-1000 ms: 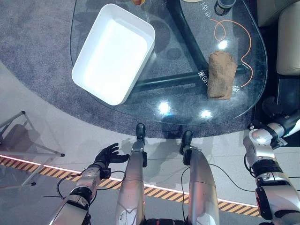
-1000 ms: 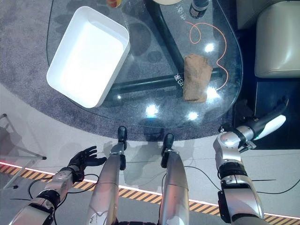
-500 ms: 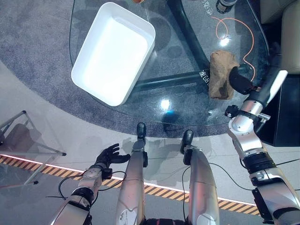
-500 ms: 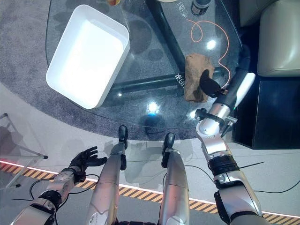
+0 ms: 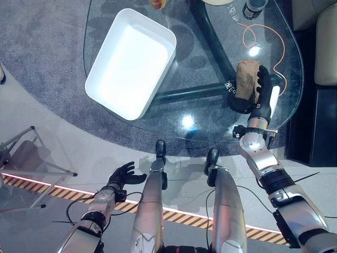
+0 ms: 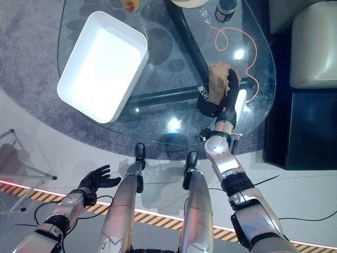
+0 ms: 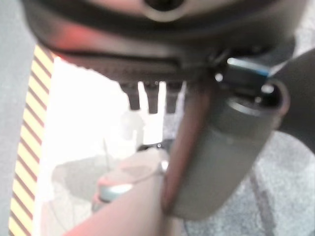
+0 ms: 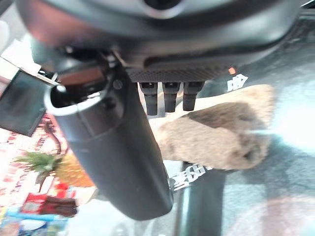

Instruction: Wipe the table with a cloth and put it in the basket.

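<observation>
A rounded glass-topped table [image 5: 210, 113] on a dark frame is seen from above, standing on a grey carpet; on its right side lies a crumpled brown cloth [image 5: 246, 78], and the robot's right hand [image 5: 259, 89] is laid over the cloth's near right edge, with straight fingers spread along it and the thumb reaching round the near end; the fingers are not seen to be curled on the fabric, so no grip is shown; the cloth is well apart from the rectangular white plastic basket [image 5: 131, 62], which stands empty on the table's left side; a thin orange cord [image 5: 274, 42] loops on the glass just beside and beyond the cloth; a dark bottle [image 5: 253, 6] stands at the far edge; the left hand [image 5: 124, 173] hangs low beside the body, off the table, with fingers relaxed and apart; 2 risks are judged from here: the orange cord could be caught and dragged if the cloth is swept outward, and the cloth could slip from under the flat fingers or be pushed over the near right rim if too little pressure is kept on it; compared with 1 second ago, the right arm has been swung in from beyond the table's right edge and the hand brought onto the cloth, which has stayed about where it lay.
</observation>
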Robot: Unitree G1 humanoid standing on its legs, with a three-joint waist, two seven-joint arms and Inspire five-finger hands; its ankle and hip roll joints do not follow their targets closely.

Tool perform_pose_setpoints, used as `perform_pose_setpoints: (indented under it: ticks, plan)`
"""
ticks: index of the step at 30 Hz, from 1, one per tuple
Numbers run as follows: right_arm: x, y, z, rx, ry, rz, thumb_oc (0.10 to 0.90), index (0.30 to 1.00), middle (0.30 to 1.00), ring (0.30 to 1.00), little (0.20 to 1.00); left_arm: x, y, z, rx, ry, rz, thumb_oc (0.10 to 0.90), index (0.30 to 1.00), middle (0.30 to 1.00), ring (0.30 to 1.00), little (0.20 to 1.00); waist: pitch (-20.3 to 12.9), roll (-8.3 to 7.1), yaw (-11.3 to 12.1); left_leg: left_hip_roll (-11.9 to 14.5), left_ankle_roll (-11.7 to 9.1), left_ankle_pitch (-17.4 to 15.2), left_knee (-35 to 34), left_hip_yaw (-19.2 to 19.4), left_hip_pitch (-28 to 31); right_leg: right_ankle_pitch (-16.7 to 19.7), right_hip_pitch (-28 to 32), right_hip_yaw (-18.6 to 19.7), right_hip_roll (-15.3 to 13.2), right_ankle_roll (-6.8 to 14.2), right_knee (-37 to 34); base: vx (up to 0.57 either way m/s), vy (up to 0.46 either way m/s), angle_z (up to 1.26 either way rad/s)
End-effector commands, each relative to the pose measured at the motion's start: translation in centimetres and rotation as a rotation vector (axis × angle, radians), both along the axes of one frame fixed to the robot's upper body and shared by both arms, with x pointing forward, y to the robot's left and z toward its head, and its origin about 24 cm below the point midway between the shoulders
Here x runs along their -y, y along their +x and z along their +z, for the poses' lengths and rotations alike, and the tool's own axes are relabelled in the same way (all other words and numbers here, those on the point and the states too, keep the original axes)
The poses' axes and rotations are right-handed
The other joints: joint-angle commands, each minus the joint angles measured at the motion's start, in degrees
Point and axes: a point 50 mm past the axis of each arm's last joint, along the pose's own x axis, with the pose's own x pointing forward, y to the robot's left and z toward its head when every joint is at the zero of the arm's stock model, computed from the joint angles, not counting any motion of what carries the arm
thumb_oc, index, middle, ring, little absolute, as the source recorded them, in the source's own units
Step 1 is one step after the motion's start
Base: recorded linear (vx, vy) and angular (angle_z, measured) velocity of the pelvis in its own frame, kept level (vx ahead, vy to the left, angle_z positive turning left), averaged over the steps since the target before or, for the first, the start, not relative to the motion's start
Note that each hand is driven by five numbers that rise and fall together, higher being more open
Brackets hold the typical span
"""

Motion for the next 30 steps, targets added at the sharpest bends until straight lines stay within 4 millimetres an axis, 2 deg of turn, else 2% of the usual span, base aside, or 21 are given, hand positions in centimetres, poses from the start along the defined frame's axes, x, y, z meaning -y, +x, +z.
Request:
perform_pose_setpoints:
  ticks: [1,14,30]
  plan:
    - [-0.1,0.6,4.1,0.139,-0.003,-0.003,0.800,0.900,0.900,0.900,0.900,0.8,-2.9,-2.5,-0.085,0.006,-0.008,0.800,0.900,0.900,0.900,0.900,-1.3,2.19,0.1,-1.1,1.6,-4.4,9.0,2.3,-0.2,6.3,3.0,0.7,0.9,1.1,-6.5,0.00,0.000,0.00]
    - [1.7,1.1,4.7,0.155,0.041,-0.235,0.800,0.900,0.900,0.900,0.900,2.2,-3.0,-2.9,-0.088,-0.011,-0.034,0.800,0.900,0.900,0.900,0.900,-1.3,3.68,0.9,-1.2,2.0,-4.2,8.6,2.9,-0.5,6.1,2.0,0.6,0.9,0.8,-5.8,0.00,0.007,0.00]
    - [2.6,1.9,3.8,0.048,0.016,-0.325,0.800,0.900,0.900,0.900,0.900,3.1,-2.7,-2.9,-0.091,-0.017,-0.067,0.800,0.900,0.900,0.900,0.900,-1.3,4.96,1.4,-1.7,2.0,-4.1,8.4,2.8,-0.4,6.1,1.9,0.5,0.5,0.6,-5.7,0.00,0.000,0.00]
